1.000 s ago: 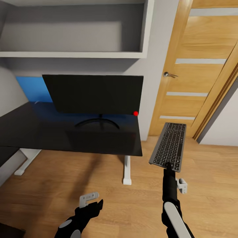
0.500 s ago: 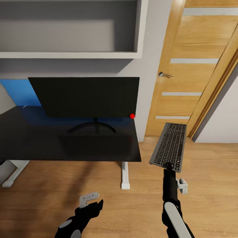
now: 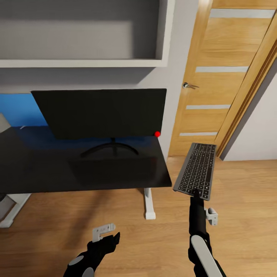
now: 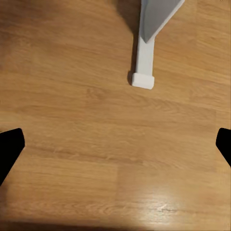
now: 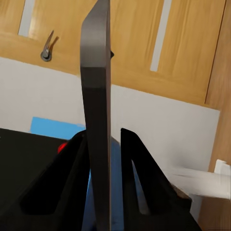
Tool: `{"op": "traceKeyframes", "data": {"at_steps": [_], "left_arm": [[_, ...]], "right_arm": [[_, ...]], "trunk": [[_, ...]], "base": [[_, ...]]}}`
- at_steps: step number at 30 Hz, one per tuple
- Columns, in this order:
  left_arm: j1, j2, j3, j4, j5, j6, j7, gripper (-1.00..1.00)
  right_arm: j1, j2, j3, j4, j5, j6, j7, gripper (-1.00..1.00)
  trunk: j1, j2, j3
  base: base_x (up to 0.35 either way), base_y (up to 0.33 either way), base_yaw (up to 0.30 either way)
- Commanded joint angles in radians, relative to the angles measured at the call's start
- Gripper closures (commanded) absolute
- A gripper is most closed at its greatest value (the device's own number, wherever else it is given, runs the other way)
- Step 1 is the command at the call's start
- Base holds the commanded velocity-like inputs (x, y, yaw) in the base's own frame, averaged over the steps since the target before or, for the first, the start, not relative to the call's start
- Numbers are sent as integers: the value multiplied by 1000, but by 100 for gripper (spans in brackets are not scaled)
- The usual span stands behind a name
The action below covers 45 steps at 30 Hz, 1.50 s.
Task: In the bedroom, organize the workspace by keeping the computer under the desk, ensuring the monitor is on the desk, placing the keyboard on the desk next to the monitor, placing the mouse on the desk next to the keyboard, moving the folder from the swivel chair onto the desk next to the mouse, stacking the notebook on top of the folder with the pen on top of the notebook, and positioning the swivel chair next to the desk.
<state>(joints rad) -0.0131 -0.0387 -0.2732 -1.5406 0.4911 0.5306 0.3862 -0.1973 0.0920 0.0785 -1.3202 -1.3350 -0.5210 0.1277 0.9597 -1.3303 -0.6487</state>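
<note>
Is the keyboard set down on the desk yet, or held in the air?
In the air. The right gripper clamps the keyboard by its near end, out past the desk edge, over the floor.

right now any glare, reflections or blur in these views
Head view: the glossy desk mirrors the monitor and blue wall panel, and casts a soft shadow on the floor. Left wrist view: a pale sheen on the floorboards. Right wrist view: the keyboard, edge-on and close, looks soft.
</note>
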Motion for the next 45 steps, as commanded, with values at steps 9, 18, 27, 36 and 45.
{"op": "traceKeyframes", "data": {"at_steps": [9,18,27,36,45], "left_arm": [[-1,0,-1,-1,12,4,10,-100],[-1,-1,-1,0,12,5,10,-100],[-1,-1,-3,12,11,5,9,-100],[-1,-1,-3,13,10,4,9,-100],[-1,-1,-28,13,11,3,10,-100]], "right_arm": [[-1,-1,0,-1,-10,-2,10,100],[-1,4,8,2,-69,1,10,100],[-1,8,53,5,-79,1,12,100],[-1,8,67,18,-78,-3,12,100],[-1,15,101,47,-78,-1,12,100]], "trunk": [[0,0,-1],[0,0,-1],[0,0,-1],[0,0,-1],[0,0,-1]], "base": [[84,270,-1],[4,149,0],[0,102,0],[0,228,0],[0,105,0]]}}
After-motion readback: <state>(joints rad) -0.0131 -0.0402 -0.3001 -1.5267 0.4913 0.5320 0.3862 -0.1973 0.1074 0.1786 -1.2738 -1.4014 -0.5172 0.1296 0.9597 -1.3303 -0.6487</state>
